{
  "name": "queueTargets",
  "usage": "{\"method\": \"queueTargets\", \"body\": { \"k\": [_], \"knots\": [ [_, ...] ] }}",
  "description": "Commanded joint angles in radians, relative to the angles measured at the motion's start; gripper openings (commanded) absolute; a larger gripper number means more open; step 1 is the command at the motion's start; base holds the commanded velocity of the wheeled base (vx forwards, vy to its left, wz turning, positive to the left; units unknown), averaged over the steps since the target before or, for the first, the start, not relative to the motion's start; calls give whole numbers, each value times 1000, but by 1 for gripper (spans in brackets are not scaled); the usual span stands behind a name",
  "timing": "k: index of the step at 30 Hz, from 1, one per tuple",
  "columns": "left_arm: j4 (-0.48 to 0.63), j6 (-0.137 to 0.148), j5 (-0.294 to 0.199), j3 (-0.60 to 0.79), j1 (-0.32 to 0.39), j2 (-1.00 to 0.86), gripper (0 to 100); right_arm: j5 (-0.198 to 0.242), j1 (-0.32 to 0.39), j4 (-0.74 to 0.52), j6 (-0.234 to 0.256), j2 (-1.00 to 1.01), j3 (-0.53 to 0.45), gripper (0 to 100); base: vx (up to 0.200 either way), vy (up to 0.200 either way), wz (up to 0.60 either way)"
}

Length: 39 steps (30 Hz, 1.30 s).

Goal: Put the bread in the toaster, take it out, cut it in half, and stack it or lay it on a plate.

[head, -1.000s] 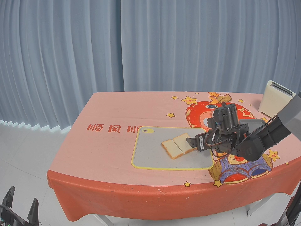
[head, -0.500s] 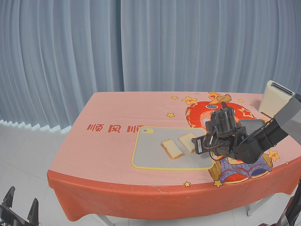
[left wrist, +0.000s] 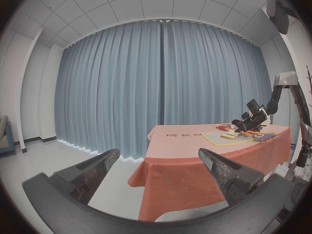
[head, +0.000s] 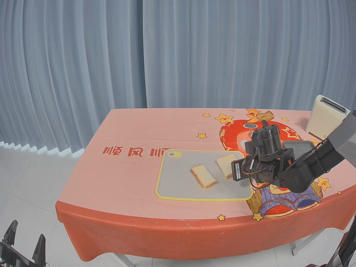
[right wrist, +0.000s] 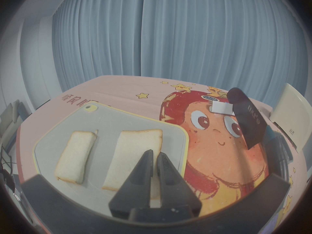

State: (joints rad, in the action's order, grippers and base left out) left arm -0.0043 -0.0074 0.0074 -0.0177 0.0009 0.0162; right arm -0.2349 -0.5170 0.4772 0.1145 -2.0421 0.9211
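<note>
Two bread halves are on the grey, yellow-rimmed cutting board [head: 178, 184] [right wrist: 107, 121]. One bread half [head: 204, 176] [right wrist: 75, 155] lies flat near the board's middle. My right gripper [head: 233, 169] [right wrist: 155, 161] is shut on the near edge of the other bread half [head: 224, 164] [right wrist: 133, 155], over the board's right part. I cannot tell whether that half touches the board. The cream toaster [head: 328, 116] [right wrist: 292, 114] stands at the table's far right. My left gripper [head: 24, 240] [left wrist: 159, 155] hangs open and empty, low beside the table's left front.
A grey square plate [head: 301, 147] sits behind my right arm, between the board and the toaster. A dark blade-like object [right wrist: 248, 121] stands close to the toaster. The pink tablecloth [head: 129, 175] left of the board is bare.
My right gripper has pulled one bread half to the right, away from the other half; the two halves, once side by side, are now apart. The left arm has not moved.
</note>
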Motion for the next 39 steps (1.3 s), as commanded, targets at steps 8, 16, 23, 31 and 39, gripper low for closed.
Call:
{"method": "queueTargets", "body": {
  "k": [8,16,23,31,39],
  "knots": [
    [0,0,0,18,1,-10,100,-11,-34,17,8,143,-41,0,0,0,0],
    [0,0,0,18,1,-10,100,-43,-54,17,10,277,-120,0,0,0,0],
    [0,0,0,18,-1,-10,100,-67,-61,8,33,421,-194,0,0,0,0],
    [0,0,0,18,-1,-10,100,-61,-61,17,62,539,-318,0,0,0,0],
    [0,0,0,18,-1,-10,100,-67,-61,18,68,546,-343,0,0,0,0]
  ]
}}
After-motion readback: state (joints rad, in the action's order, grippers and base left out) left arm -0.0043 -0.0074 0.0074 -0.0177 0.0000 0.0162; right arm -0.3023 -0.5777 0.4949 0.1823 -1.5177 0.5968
